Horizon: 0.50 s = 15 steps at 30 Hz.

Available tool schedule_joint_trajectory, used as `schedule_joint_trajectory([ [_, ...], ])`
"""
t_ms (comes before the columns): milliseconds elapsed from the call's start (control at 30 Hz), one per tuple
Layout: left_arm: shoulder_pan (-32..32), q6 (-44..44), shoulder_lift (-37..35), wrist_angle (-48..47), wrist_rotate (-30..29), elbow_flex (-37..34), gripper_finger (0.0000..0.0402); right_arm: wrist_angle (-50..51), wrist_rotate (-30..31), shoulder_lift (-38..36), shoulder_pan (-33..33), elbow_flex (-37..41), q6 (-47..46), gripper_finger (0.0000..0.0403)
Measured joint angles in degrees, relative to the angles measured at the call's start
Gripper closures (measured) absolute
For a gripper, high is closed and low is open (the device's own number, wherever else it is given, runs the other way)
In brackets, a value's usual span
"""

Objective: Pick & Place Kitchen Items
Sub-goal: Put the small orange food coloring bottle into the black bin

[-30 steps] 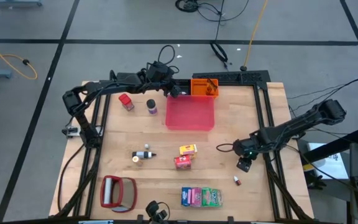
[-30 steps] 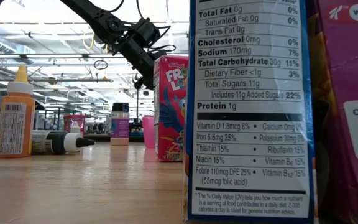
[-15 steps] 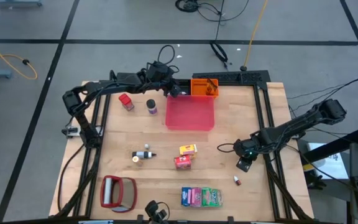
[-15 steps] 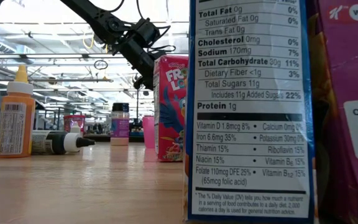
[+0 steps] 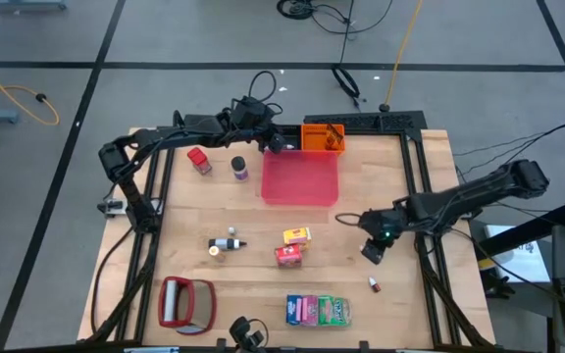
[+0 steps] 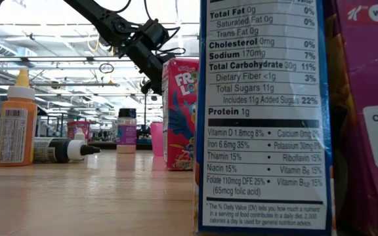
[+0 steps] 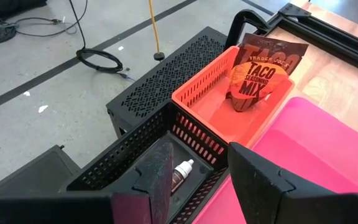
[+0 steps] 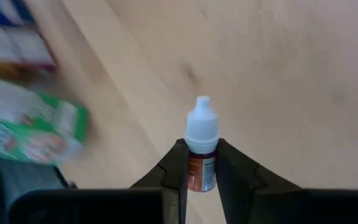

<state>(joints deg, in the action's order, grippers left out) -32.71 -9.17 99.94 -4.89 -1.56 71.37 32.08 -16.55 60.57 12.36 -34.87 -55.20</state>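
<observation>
Blue nutrition-facts carton (image 6: 264, 118) up close, red cereal carton (image 6: 180, 113) and orange bottle (image 6: 16, 121) behind.

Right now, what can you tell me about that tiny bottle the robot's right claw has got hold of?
The small dropper bottle has a white nozzle cap, a dark brown body and an orange-and-white label, probably plastic. The right gripper clamps its body from both sides, cap pointing away from the wrist. It looks lifted above the bare wooden table.
</observation>
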Motion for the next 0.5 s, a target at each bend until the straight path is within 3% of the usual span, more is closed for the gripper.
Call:
schedule_joint_trajectory([
  [333, 0.00, -0.13, 0.00, 0.61, 0.08, 0.00, 0.0245, -2.29, 7.45, -2.83, -8.01, -11.39, 8.35, 0.0354],
  [500, 0.01, -0.20, 0.00, 0.62, 0.16, 0.00, 0.0245, -9.92, 7.92, -2.83, -11.97, -16.20, 13.92, 0.0354],
])
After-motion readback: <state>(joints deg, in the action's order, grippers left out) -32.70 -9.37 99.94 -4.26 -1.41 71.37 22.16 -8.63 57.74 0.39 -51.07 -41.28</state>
